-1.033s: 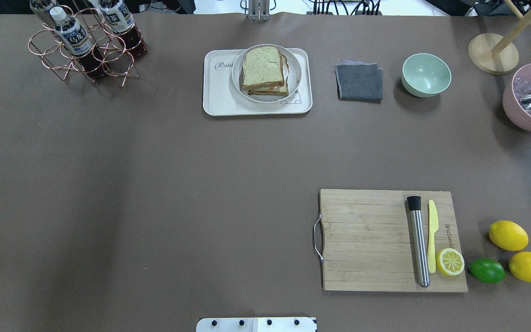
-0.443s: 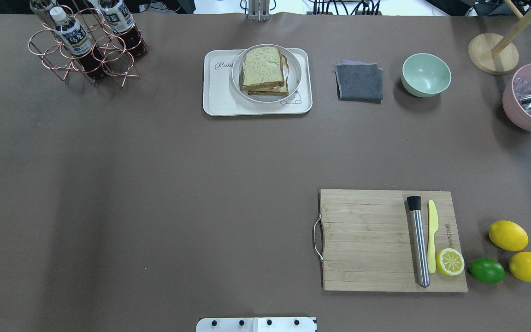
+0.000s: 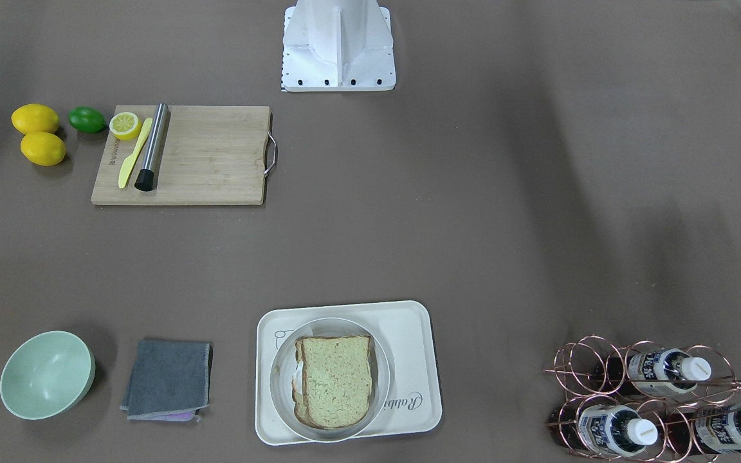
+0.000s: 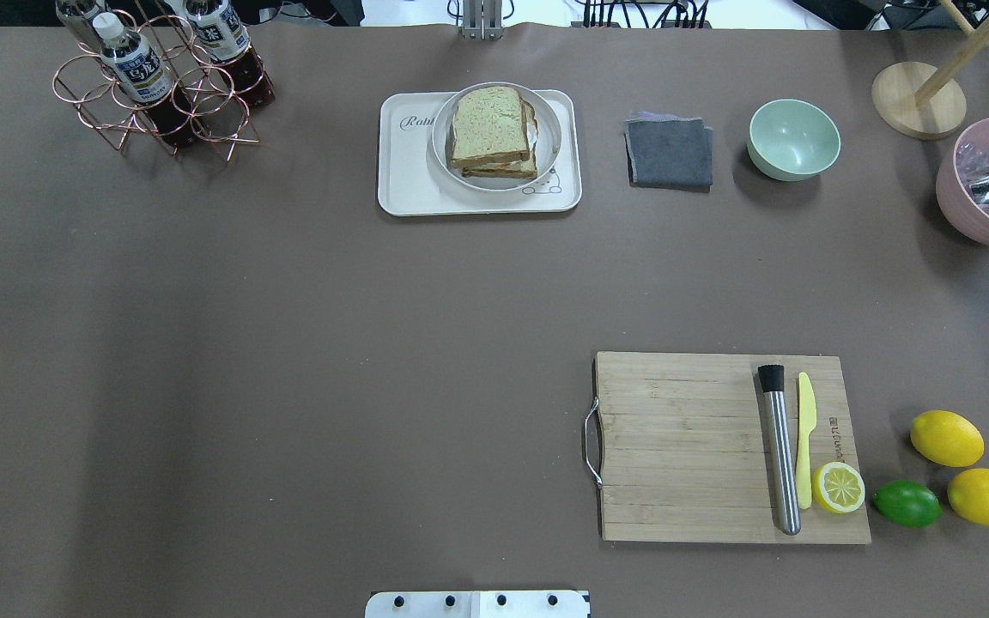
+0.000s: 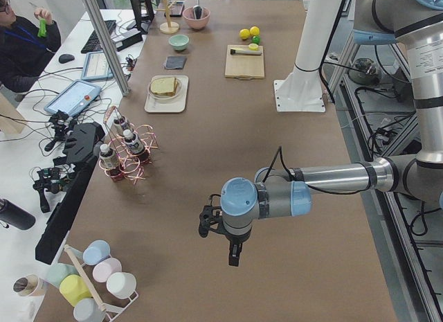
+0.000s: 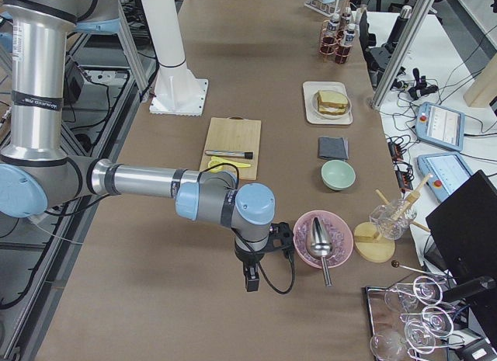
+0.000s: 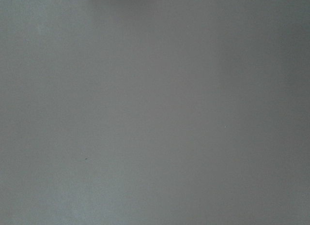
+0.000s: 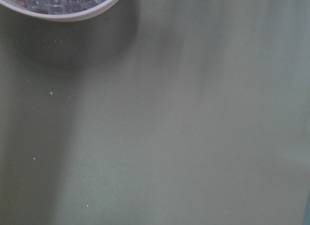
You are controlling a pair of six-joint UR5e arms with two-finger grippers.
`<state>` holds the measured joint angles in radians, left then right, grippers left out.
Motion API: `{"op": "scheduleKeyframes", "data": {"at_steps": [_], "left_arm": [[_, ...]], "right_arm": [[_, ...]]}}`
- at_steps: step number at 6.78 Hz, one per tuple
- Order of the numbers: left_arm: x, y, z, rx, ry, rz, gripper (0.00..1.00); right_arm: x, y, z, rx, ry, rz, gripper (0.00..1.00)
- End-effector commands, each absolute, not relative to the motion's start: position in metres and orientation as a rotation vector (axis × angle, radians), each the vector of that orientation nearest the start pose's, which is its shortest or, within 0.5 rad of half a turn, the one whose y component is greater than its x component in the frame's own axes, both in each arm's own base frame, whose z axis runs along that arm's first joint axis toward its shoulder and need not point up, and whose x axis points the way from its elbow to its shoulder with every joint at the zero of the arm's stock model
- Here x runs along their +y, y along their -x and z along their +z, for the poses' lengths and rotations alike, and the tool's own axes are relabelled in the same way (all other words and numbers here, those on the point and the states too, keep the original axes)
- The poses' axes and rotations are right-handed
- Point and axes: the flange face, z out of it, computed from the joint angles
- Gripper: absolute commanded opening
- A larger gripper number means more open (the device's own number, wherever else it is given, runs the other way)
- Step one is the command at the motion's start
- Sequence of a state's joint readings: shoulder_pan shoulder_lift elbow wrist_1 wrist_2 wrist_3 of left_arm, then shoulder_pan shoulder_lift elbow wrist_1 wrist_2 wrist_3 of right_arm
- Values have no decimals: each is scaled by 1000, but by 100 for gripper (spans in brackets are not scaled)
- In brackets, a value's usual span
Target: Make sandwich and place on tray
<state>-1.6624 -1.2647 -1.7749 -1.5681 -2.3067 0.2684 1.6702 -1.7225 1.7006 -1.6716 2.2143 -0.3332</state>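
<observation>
The sandwich (image 4: 488, 127), two greenish-brown bread slices with a bit of white egg at the edge, lies on a round white plate (image 4: 550, 142). The plate stands on the cream tray (image 4: 409, 176) at the table's far middle. The sandwich (image 3: 335, 379) and tray (image 3: 417, 360) also show in the front-facing view. My left gripper (image 5: 235, 254) hangs over bare table far off to the left, seen only in the exterior left view. My right gripper (image 6: 251, 282) hangs beside the pink bowl, seen only in the exterior right view. I cannot tell whether either is open or shut.
A wooden cutting board (image 4: 683, 446) holds a steel muddler (image 4: 779, 451), a yellow knife and a lemon half. Lemons and a lime (image 4: 907, 503) lie to its right. A grey cloth (image 4: 669, 152), green bowl (image 4: 793, 139), pink bowl (image 4: 988, 184) and bottle rack (image 4: 160, 81) line the far side.
</observation>
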Motion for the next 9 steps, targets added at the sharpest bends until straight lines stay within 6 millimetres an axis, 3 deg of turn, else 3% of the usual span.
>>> {"op": "scheduleKeyframes", "data": {"at_steps": [1, 9], "left_arm": [[-343, 98, 695, 743, -28, 128, 98], [-338, 98, 702, 746, -12, 121, 98]], "right_arm": [[-410, -105, 682, -724, -16, -157, 100], [-406, -98, 683, -802, -23, -156, 100]]}}
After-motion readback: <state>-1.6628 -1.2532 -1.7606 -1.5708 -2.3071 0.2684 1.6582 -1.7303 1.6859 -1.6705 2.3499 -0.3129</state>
